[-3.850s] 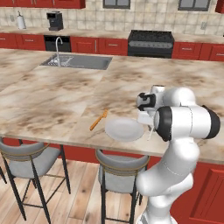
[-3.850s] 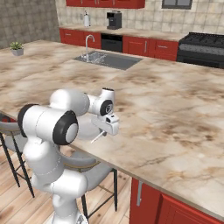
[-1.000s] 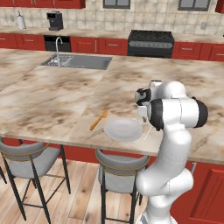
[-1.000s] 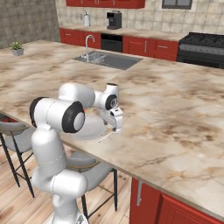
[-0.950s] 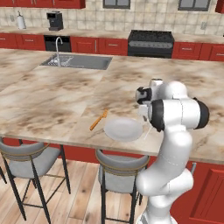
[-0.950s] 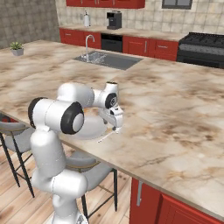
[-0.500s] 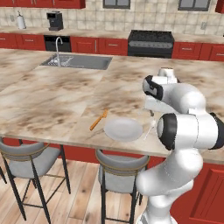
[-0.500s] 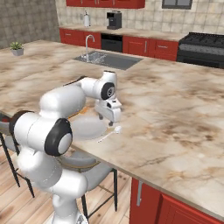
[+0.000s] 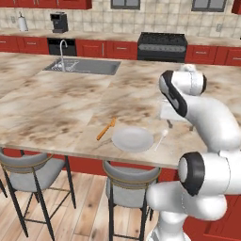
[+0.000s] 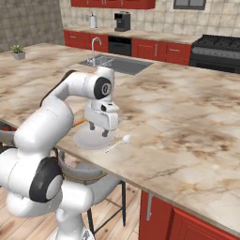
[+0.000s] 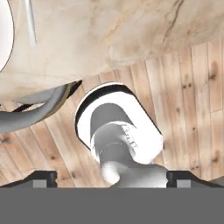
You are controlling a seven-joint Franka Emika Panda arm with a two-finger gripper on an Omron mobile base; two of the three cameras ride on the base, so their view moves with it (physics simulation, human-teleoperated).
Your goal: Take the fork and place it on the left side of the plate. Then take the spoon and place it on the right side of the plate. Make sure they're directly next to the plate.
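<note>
While the claw (image 10: 102,131) hangs wide apart and holds nothing above the surface (image 9: 56,101), the bare plate (image 9: 132,139) has the fork (image 9: 106,129) at its 9 o'clock and the spoon (image 9: 161,138) at 3 o'clock.

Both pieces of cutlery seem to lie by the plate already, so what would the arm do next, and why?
Probably just lift clear and stop. The fork lies close along the left of the plate, the spoon close on its right, and the hand hangs open above the counter, holding nothing.
</note>
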